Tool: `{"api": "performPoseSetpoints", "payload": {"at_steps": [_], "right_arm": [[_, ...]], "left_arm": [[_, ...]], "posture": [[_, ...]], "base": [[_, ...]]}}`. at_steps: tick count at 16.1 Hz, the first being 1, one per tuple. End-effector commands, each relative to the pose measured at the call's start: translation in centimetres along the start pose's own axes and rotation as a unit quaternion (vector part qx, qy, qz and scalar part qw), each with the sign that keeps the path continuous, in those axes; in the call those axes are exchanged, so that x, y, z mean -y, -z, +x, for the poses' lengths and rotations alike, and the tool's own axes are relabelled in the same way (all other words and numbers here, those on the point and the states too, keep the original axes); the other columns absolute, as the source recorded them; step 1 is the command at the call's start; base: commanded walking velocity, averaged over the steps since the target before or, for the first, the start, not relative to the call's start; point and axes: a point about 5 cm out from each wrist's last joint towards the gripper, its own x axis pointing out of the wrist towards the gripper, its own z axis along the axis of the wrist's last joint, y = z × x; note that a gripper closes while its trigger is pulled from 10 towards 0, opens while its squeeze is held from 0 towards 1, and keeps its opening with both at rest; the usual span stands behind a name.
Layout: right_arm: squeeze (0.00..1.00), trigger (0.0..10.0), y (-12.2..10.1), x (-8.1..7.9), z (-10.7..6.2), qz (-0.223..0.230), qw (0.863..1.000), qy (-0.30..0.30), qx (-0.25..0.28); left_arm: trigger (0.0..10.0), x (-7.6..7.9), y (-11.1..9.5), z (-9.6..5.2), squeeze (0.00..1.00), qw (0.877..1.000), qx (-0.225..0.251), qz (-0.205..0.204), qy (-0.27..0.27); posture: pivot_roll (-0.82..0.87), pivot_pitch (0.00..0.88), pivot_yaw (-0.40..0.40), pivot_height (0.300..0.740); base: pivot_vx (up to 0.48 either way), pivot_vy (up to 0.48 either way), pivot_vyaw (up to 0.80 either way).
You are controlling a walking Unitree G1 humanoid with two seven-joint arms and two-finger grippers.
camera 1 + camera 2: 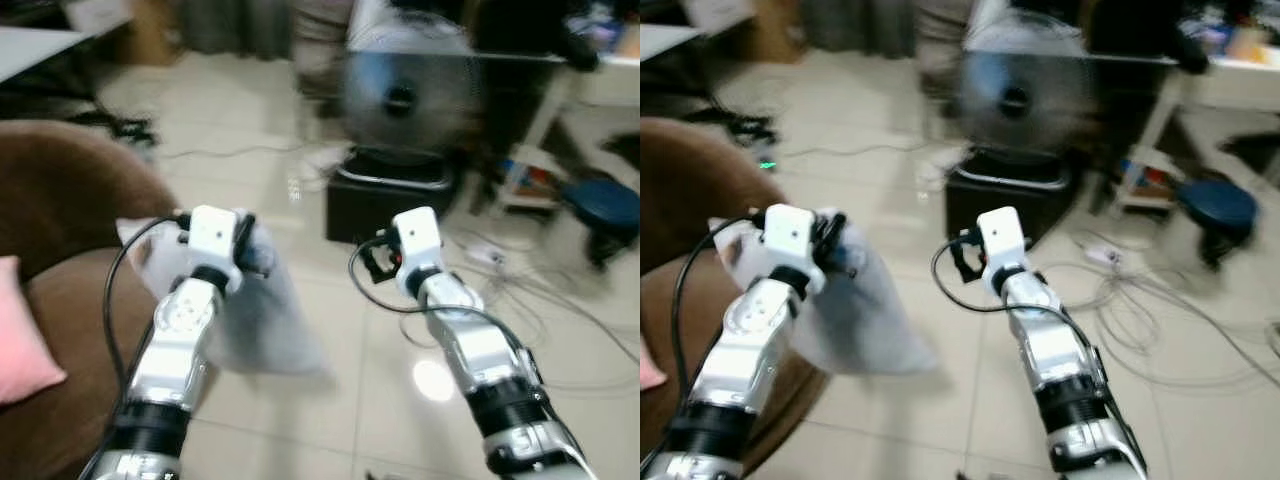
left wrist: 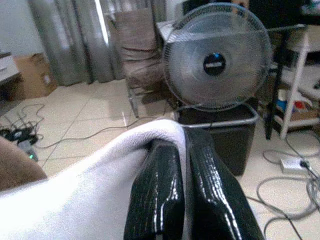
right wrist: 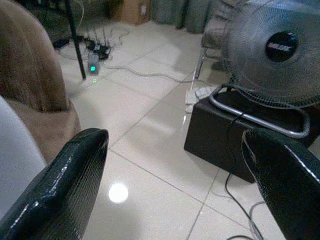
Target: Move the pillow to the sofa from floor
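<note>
The sofa (image 1: 70,330) stood at the left, the pillow (image 1: 262,320) hanging beside it. A fan (image 1: 400,100) sat ahead on a box (image 1: 385,205).

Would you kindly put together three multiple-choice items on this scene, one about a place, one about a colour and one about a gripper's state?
1. Where is the white fabric pillow?
A. Flat on the tiled floor
B. Held up beside the brown sofa
C. On top of the round grey fan

2. What colour is the cushion that lies on the sofa?
A. Pink
B. Green
C. Black

3. How does the right gripper stand?
A. Shut on the pillow
B. Shut on a cable
C. Open, holding nothing

Answers:
1 B: the pillow hangs from the left gripper at the sofa's edge, above the floor.
2 A: the left eye view shows a pink cushion on the brown seat.
3 C: the right wrist view shows the two black fingers wide apart with bare floor between them.
</note>
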Motion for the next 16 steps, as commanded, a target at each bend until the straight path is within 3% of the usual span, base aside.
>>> {"api": "performPoseSetpoints", "payload": {"at_steps": [1,11,13,16], "right_arm": [[0.00,10.0,-0.62,-0.17,0.10,0.002,1.000,-0.003,0.013],[0.00,10.0,-0.49,-0.35,0.14,0.006,1.000,-0.006,0.011],[0.00,10.0,-0.21,0.03,0.09,0.029,1.000,0.010,0.005],[0.00,10.0,-0.19,0.10,0.05,0.025,1.000,0.008,0.005]], "left_arm": [[10.0,-0.67,-1.35,0.19,0.00,0.999,0.028,0.019,-0.002],[10.0,-0.83,-1.32,0.13,0.00,0.999,0.025,0.025,0.000],[10.0,-0.78,-1.25,0.17,0.00,0.999,0.023,0.028,0.004],[10.0,-0.65,-1.24,0.39,0.00,0.999,0.022,0.038,0.015]], "posture": [[0.09,0.000,0.024,0.740],[0.09,0.000,0.036,0.740],[0.09,0.000,0.036,0.740],[0.08,0.000,0.035,0.740]], "base": [[0.465,0.000,0.80],[0.471,0.000,0.80],[0.472,0.000,0.00],[0.470,0.000,0.00]]}}
